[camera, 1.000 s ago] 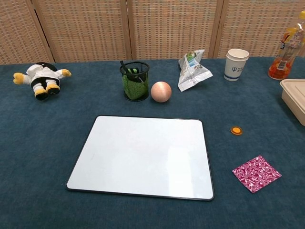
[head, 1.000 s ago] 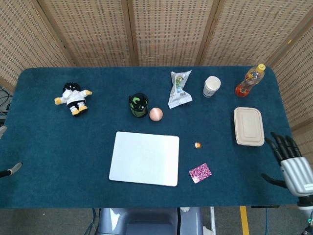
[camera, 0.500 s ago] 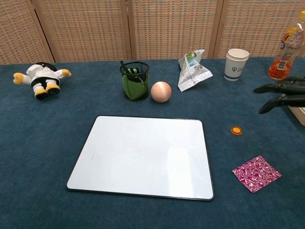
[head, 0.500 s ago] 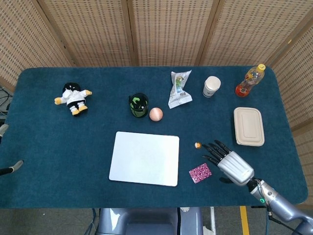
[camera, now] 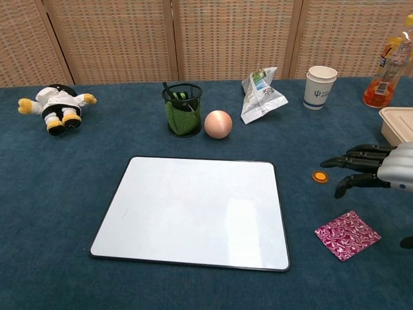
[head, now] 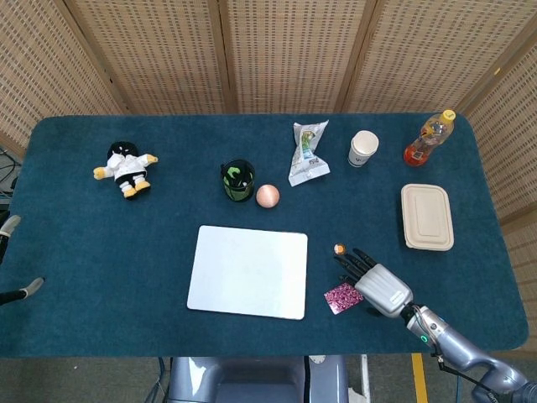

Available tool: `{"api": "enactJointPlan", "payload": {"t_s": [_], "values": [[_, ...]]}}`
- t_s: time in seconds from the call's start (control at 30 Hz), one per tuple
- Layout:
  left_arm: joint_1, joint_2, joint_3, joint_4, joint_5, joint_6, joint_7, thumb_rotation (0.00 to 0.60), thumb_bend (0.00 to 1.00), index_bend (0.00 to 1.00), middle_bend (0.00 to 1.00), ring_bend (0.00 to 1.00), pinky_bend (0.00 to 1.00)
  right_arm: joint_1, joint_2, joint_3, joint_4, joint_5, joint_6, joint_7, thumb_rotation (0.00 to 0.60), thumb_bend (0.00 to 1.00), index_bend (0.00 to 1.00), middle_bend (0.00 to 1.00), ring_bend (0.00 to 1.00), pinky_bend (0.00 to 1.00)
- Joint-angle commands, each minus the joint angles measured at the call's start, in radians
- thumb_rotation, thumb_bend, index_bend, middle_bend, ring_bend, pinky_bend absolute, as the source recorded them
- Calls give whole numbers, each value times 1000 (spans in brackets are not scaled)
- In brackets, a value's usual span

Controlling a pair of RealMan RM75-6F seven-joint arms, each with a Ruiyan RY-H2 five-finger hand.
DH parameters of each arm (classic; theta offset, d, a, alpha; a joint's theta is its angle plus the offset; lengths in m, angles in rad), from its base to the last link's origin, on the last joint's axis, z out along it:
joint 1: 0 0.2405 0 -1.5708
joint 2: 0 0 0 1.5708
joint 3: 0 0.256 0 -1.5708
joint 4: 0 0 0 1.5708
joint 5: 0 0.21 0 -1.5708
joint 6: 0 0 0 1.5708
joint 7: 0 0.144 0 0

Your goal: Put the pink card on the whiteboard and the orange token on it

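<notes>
The pink patterned card [head: 342,297] [camera: 347,234] lies flat on the blue cloth, right of the whiteboard [head: 248,270] [camera: 193,210]. The small orange token [head: 339,248] [camera: 319,176] rests just beyond the card. My right hand [head: 376,284] [camera: 373,172] is open and holds nothing. It hovers over the card's right side, with its spread fingers reaching left toward the token without touching it. Only a sliver of my left hand [head: 18,292] shows at the table's left edge, and its pose is unclear.
Along the far side stand a plush toy [head: 126,168], a mesh pen cup [head: 238,180], a pink ball [head: 268,196], a snack bag [head: 307,152], a paper cup [head: 363,148] and a drink bottle [head: 430,138]. A lidded food box [head: 427,217] sits at the right.
My right hand came in from the table's right edge, moving left and lower, and now hangs over the card near the token. The card, token and whiteboard have not moved.
</notes>
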Motion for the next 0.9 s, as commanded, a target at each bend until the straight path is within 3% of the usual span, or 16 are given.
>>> {"api": "enactJointPlan", "payload": {"t_s": [0.03, 0.9], "values": [[0, -1, 0, 0, 0, 0, 1, 600, 0, 0, 0, 0, 0, 4, -9, -6, -6, 21, -14, -18, 600, 162, 243, 0, 0, 0], [0, -4, 0, -4, -5, -7, 15, 600, 0, 0, 0, 0, 0, 42, -47, 4, -78, 204, -131, -133, 600, 207, 264, 0, 0, 0]]}}
